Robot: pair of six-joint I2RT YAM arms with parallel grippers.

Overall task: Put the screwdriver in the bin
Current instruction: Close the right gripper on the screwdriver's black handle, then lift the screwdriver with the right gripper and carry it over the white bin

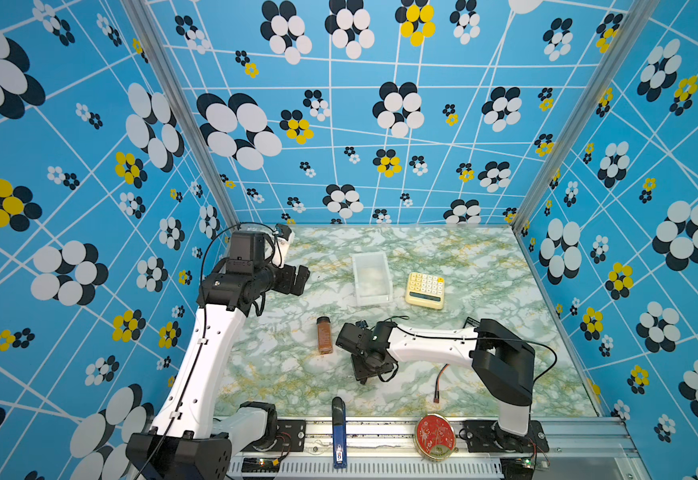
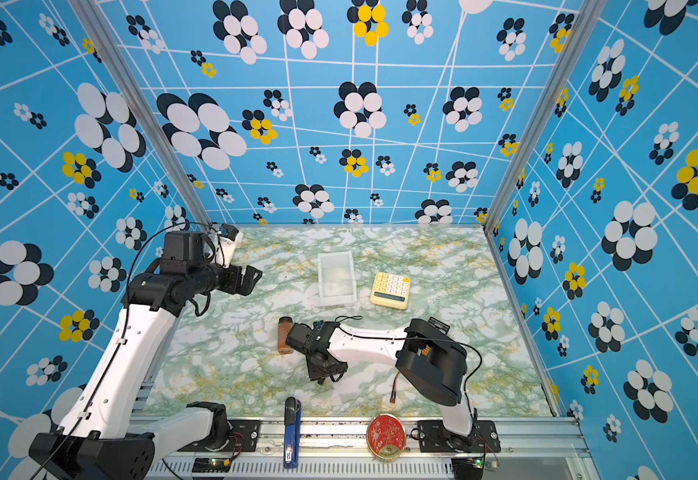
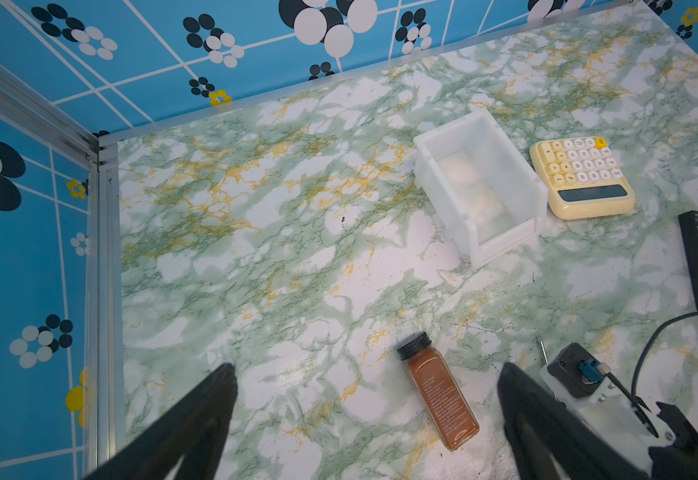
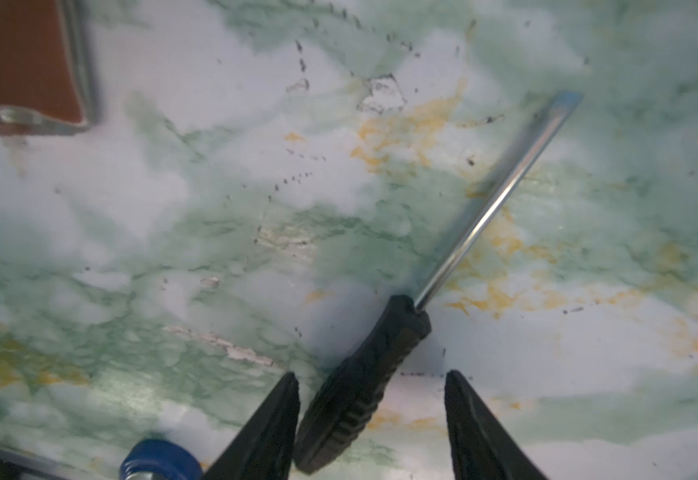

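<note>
The screwdriver (image 4: 363, 386), with a black ribbed handle and a thin silver shaft (image 4: 496, 199), lies flat on the marble table. My right gripper (image 4: 372, 375) points down over it and straddles the handle. It is open: one finger sits close against the handle and a clear gap is left at the other. In both top views the right gripper (image 1: 364, 372) (image 2: 323, 374) hides the screwdriver. The bin (image 1: 357, 276) (image 2: 322, 277) (image 3: 442, 187), a white translucent tray, stands farther back and looks empty. My left gripper (image 1: 299, 278) (image 3: 367, 368) hangs open at the back left, holding nothing.
A spice bottle (image 1: 324, 334) lies just left of the right gripper. A cream calculator (image 1: 425, 289) sits right of the bin. At the front edge lie a blue-and-black tool (image 1: 339, 432) and a red round tin (image 1: 435, 436). A loose wire (image 1: 440, 382) lies beneath the right arm.
</note>
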